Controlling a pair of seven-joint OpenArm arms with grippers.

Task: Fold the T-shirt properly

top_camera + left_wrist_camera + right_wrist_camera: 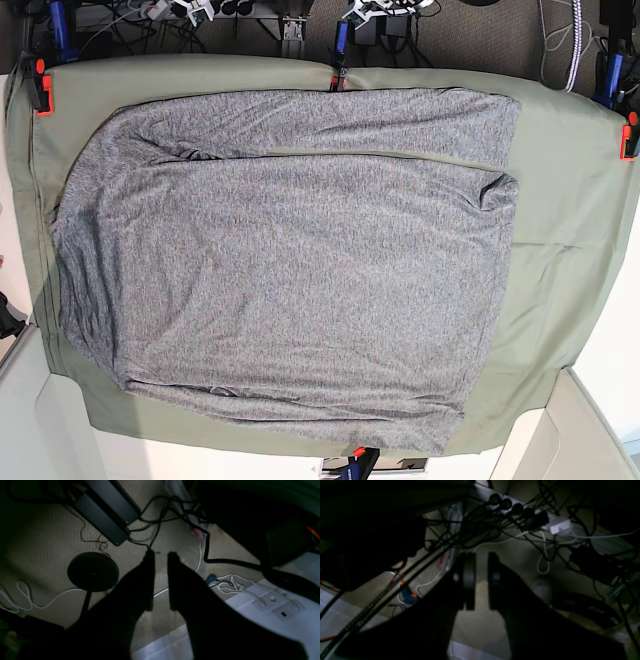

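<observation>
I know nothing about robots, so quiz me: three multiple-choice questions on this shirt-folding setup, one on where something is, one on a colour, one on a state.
1. Where does the T-shirt lie?
A. Spread on the table cloth
B. Hanging off a clamp
C. On the floor

2. What colour is the table cloth?
A. White
B. Olive green
C. Red

3. How do the jaws of the left pincer stand?
A. Clamped on the shirt
B. Apart, holding nothing
C. Gripping a cable

Answers:
1. A: the base view shows the grey shirt laid out on the cloth, with cloth visible around most of it.
2. B: the cloth is a plain olive green, pinned at its edge by a red clamp.
3. B: the left wrist view shows a gap between the fingers with only floor behind; the right pincer looks the same.
</observation>
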